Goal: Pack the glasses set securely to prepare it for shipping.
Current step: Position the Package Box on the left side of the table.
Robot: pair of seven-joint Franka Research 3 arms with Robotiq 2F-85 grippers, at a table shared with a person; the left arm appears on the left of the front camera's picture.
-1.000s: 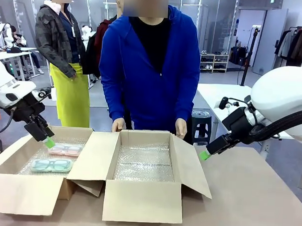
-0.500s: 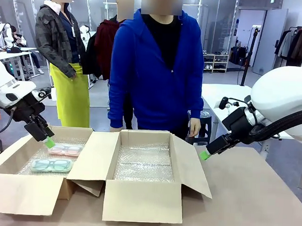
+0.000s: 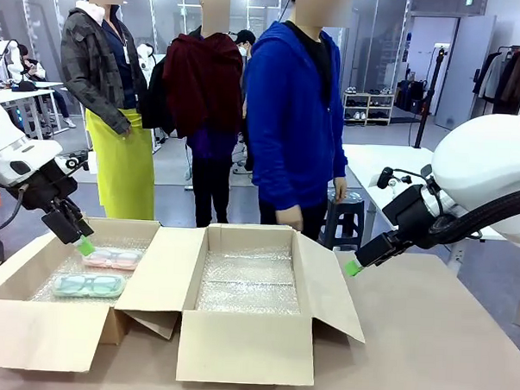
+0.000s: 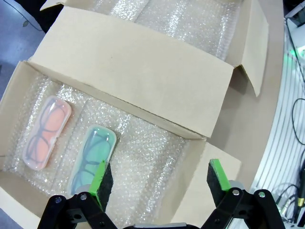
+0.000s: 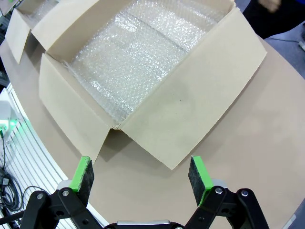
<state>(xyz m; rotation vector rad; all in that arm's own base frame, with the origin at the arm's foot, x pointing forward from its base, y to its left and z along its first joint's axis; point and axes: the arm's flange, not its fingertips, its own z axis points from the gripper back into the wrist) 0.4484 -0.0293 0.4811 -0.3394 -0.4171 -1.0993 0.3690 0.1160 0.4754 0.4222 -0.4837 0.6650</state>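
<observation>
**Both claws open, cases lie in the left box**

Your left claw (image 4: 156,183) hangs spread wide over the left box (image 3: 30,323), with nothing between its green pads (image 4: 102,181). In the left wrist view the mint case (image 4: 93,157) lies just ahead of the pad on the picture's left, partly hidden behind it. The pink case (image 4: 44,131) lies beside the mint one, farther out to that same side, the two apart and roughly parallel. Both rest flat on the bubble wrap (image 4: 147,157) lining the box. In the front view your left claw (image 3: 83,243) sits just above the pink case (image 3: 112,258), with the mint case (image 3: 89,284) nearer the camera.

Your right claw (image 5: 141,176) is also spread and empty, poised over bare desk (image 5: 248,157). Ahead of it lies the outer flap of the middle box (image 5: 186,109), whose floor is lined with wrap. In the front view that claw (image 3: 353,266) hangs just off the box's right flap.

A person in blue (image 3: 293,119) stands beyond the desk's far edge, turned sideways.
</observation>
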